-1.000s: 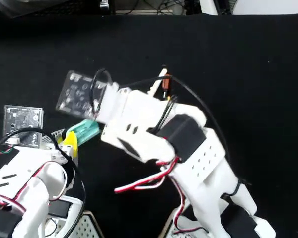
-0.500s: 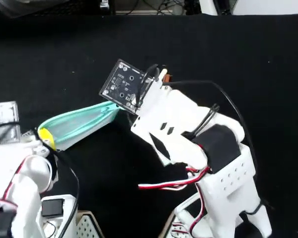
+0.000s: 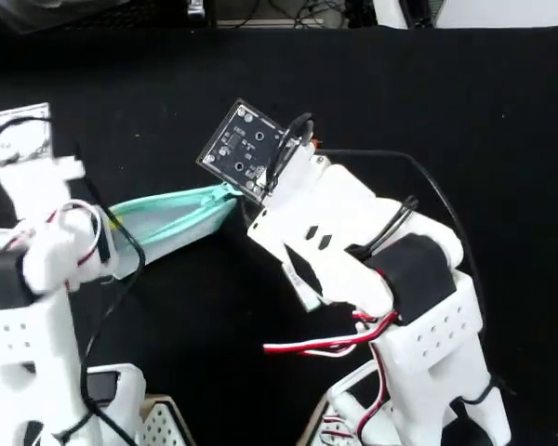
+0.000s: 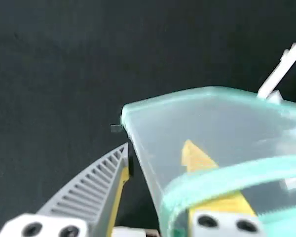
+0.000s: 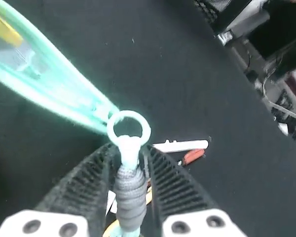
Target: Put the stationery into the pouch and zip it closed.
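Note:
A translucent teal pouch (image 3: 172,218) hangs stretched between my two grippers above the black table. My left gripper (image 3: 112,225) is part open at one end of it; in the left wrist view the pouch (image 4: 212,138) lies between the grey ribbed finger (image 4: 96,192) and the yellow finger (image 4: 202,160). My right gripper (image 5: 129,148) is shut on the zip pull (image 5: 129,129), a teal ring on a grey cord, at the pouch's other end (image 3: 231,195). A white pen-like piece (image 5: 180,145) and a small red piece (image 5: 192,156) lie on the table beyond the right gripper.
The table is covered with a black cloth (image 3: 446,111). Cables and equipment stand past its far edge (image 3: 260,11). The right arm's body (image 3: 381,288) covers the table's front middle, and the left arm's base (image 3: 28,344) fills the front left corner.
The left arm moved to the left with the pouch end. The right gripper moved right with the zip pull. The pouch is now drawn out long between them.

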You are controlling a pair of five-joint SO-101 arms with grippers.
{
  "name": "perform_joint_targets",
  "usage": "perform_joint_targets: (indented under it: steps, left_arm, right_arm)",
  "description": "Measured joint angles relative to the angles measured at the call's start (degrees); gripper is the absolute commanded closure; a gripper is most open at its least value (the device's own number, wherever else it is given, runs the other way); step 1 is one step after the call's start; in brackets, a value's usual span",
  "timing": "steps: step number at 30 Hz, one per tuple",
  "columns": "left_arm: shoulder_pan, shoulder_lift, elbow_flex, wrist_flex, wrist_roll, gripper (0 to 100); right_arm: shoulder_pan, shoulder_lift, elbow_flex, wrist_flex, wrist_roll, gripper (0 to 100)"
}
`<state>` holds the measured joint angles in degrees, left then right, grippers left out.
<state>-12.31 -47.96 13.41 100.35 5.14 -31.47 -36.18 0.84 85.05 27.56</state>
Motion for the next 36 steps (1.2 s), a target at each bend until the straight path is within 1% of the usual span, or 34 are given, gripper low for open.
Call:
perform_joint_targets:
  steps: [2, 5, 6, 10, 11, 12, 15, 17, 22, 25, 27, 29, 31, 33, 36]
  left_arm:
    - [-0.2, -0.4, 0.0, 0.1, 0.2, 87]
    - [-0.2, 0.3, 0.0, 0.1, 0.3, 97]
    - [-0.2, 0.3, 0.0, 0.1, 0.4, 97]
    - [-0.1, 0.4, 0.0, 0.1, 0.4, 97]
    - [-0.1, 0.4, -0.3, 0.1, 0.4, 97]
    - [-0.1, 0.4, -0.5, -0.1, 0.4, 97]
    - [-0.1, 0.4, -1.3, 0.1, 0.4, 97]
    - [-0.1, 0.4, -1.4, 0.1, 0.4, 97]
    - [-0.3, 0.5, -1.5, 0.1, -2.4, 97]
    - [-0.3, 0.5, -1.5, -0.1, -2.6, 97]
    - [-0.3, 0.5, -1.5, -0.4, -4.2, 97]
    - [-0.3, 0.5, -1.5, -0.6, -6.9, 97]
    - [-1.0, 0.5, -1.5, -0.6, -8.4, 97]
    - [-3.1, 0.5, -1.5, -0.6, -8.9, 97]
    - [-7.4, 0.5, -1.5, -0.6, -9.0, 97]
  right_arm:
    - [0.0, 0.0, 0.0, 0.0, 0.0, 98.6]
    - [0.0, 0.0, 0.0, 0.2, 0.0, 98.6]
    - [0.0, 0.0, 0.0, 0.4, 0.0, 98.6]
    - [0.1, -1.8, 0.1, 0.4, 0.0, 98.2]
    - [0.1, -2.5, 0.1, 0.4, 0.0, 96.9]
    - [0.1, -3.3, 0.1, 0.4, 0.0, 93.9]
    - [0.1, -5.1, 0.1, 1.2, 0.0, 80.5]
    - [0.3, -6.5, 0.1, 2.2, -0.6, 76.3]
    - [1.0, -10.7, 0.0, 3.5, -5.0, 80.0]
    - [0.7, -12.8, 0.0, 3.6, -8.2, 80.0]
    - [0.6, -13.6, 0.0, 3.6, -10.8, 80.0]
    - [2.9, -13.8, 0.0, 3.6, -13.5, 80.1]
    - [7.6, -13.1, 0.0, 3.3, -15.9, 80.1]
    - [13.5, -10.5, 2.4, 2.2, -17.1, 80.2]
    - [21.0, -2.6, 10.6, -0.5, -17.3, 80.2]
